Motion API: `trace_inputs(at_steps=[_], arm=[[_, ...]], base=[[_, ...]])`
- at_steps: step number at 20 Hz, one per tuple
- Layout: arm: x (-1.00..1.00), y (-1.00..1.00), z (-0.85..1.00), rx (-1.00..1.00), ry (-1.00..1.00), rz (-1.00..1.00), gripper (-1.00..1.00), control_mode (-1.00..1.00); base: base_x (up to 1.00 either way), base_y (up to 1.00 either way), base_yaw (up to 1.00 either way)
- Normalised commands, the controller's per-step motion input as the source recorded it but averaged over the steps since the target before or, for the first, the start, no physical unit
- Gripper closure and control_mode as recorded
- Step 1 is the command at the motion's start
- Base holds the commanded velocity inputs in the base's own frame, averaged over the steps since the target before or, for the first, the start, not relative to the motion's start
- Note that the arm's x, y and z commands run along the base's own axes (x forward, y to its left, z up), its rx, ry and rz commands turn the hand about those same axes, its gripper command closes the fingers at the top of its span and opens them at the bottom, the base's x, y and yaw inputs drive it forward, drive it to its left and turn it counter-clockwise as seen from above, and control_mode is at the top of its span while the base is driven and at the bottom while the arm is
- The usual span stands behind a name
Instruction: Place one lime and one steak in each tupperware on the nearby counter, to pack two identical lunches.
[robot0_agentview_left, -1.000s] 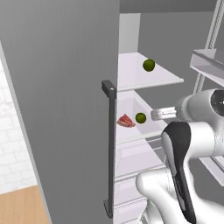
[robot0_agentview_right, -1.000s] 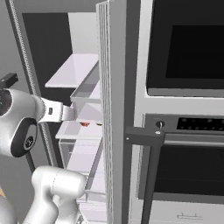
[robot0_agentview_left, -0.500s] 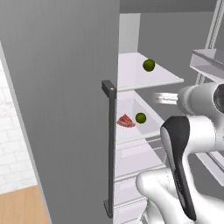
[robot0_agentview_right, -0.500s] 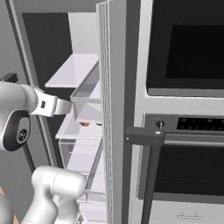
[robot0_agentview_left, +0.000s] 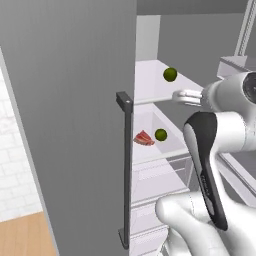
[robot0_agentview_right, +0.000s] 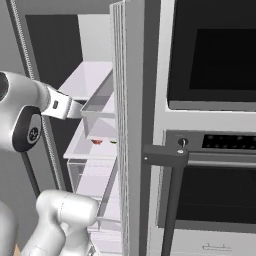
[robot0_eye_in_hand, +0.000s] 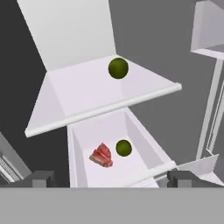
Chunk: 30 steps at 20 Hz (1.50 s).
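Packing not yet begun; both limes and one steak are seen inside the open fridge.

One lime (robot0_eye_in_hand: 118, 68) lies on the upper shelf (robot0_eye_in_hand: 70, 92) toward its right edge; a second lime (robot0_eye_in_hand: 124, 148) and the red-pink steak (robot0_eye_in_hand: 102, 156), just beside it, lie in the drawer (robot0_eye_in_hand: 142, 140) below. No tupperware is in view. The end effector (robot0_agentview_left: 181, 95), at the shelf's front edge, is spread fully and nothing is held or touched.

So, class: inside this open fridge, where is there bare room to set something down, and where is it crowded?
The upper shelf is mostly bare: one lime sits near its back right, leaving the left and front free. The drawer below is tighter: the red steak and second lime sit close together mid-floor, with bare floor behind them.
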Motion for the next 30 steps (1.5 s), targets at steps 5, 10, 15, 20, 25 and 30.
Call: trace_inputs(at_steps=[5, 10, 15, 20, 25, 30], arm=[[0.56, -0.09, 0.12, 0.00, 0.06, -0.03, -1.00, -1.00], [0.50, -0.14, 0.09, 0.00, 0.04, -0.05, -1.00, -1.00], [0.52, -0.01, 0.00, 0.00, 0.02, -0.02, -1.00, -1.00], [0.53, -0.22, 0.00, 0.00, 0.01, -0.03, -1.00, -1.00], [0.55, -0.18, -0.09, -0.03, 0.01, -0.05, -1.00, -1.00], [0.60, -0.01, -0.15, -0.04, 0.01, -0.07, -1.00, -1.00]], base=[[0.00, 0.00, 0.00], [0.00, 0.00, 0.00], [0.00, 0.00, 0.00], [0.00, 0.00, 0.00], [0.00, 0.00, 0.00], [0.00, 0.00, 0.00]])
